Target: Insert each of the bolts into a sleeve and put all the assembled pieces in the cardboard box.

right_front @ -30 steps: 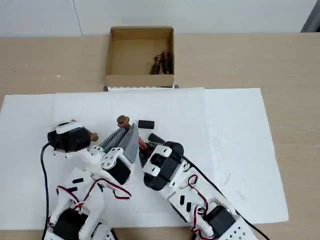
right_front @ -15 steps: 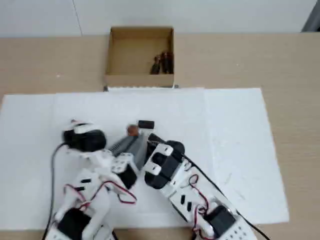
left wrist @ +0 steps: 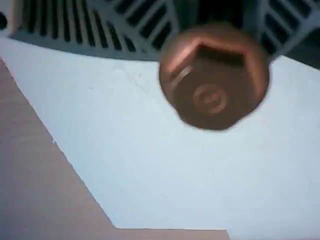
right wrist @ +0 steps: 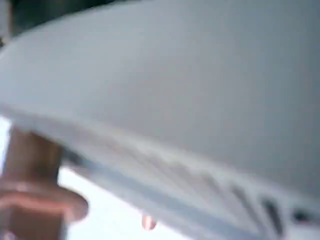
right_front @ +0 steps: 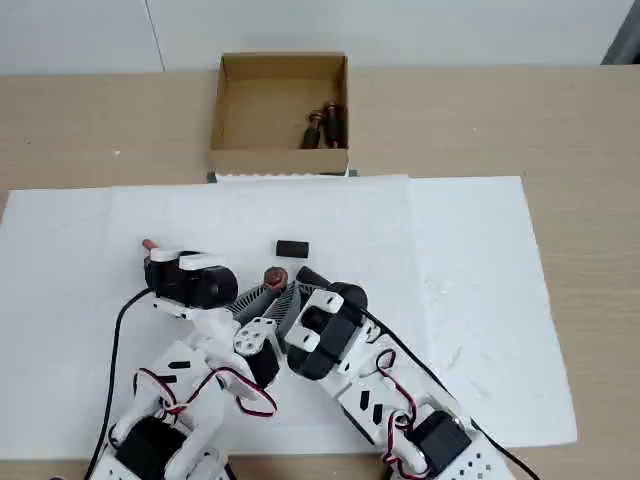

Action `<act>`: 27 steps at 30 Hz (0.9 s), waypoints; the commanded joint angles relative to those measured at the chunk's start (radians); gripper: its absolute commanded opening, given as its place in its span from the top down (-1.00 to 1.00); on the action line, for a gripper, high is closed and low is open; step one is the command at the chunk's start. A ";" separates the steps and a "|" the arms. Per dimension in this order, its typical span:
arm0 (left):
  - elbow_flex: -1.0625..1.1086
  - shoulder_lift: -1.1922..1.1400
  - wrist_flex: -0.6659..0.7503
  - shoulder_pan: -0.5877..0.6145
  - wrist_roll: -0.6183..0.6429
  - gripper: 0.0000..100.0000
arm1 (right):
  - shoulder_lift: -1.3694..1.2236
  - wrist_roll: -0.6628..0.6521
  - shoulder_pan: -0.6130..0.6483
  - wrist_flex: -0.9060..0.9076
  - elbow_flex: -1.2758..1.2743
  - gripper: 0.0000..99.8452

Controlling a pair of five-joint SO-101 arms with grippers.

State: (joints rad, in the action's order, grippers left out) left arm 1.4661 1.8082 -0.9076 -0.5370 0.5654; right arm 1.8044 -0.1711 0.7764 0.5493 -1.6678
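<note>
My left gripper (right_front: pixel 272 293) is shut on a copper bolt (right_front: pixel 275 278) just above the white paper; its hex head (left wrist: pixel 214 82) sits between the grey ribbed fingers (left wrist: pixel 90 25). My right gripper (right_front: pixel 306 285) is right beside it, touching or nearly so, with a dark piece at its tip. In the right wrist view the bolt (right wrist: pixel 30 195) appears close up, beside a grey ribbed surface (right wrist: pixel 200 190). A loose black sleeve (right_front: pixel 291 248) lies on the paper just beyond both grippers. The cardboard box (right_front: pixel 232 110) at the back holds assembled pieces (right_front: pixel 325 125).
A white paper sheet (right_front: pixel 470 260) covers the wooden table (right_front: pixel 520 110) in front of the box. The end of another copper bolt (right_front: pixel 148 243) pokes out behind the left arm's motor. The paper's right half is bare.
The left arm has swung right and drawn back toward the right gripper, carrying the bolt from near the loose sleeve to beside the right gripper's tip. The right arm has kept still.
</note>
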 commanded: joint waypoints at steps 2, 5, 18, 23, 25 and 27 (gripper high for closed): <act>-0.007 0.006 -0.003 0.040 -0.055 0.65 | 0.010 -0.002 -0.002 -0.025 -0.015 1.00; -0.022 0.006 -0.002 0.074 -0.087 0.60 | 0.010 -0.002 -0.002 -0.025 -0.015 1.00; -0.171 0.005 -0.008 0.130 -0.091 0.66 | 0.010 0.000 -0.015 -0.024 -0.015 1.00; -0.186 0.008 -0.008 0.285 -0.250 0.99 | 0.010 0.000 -0.122 -0.024 -0.015 1.00; -0.183 0.008 -0.008 0.351 -0.308 0.97 | 0.010 0.029 -0.171 -0.024 -0.015 1.00; -0.173 0.003 -0.012 0.410 -0.341 0.99 | 0.010 0.089 -0.219 -0.022 -0.015 1.00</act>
State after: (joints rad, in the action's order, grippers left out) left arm 1.3265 1.8067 -0.9076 -0.1995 0.2785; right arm 1.8044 -0.1465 0.6214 0.5478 -1.6678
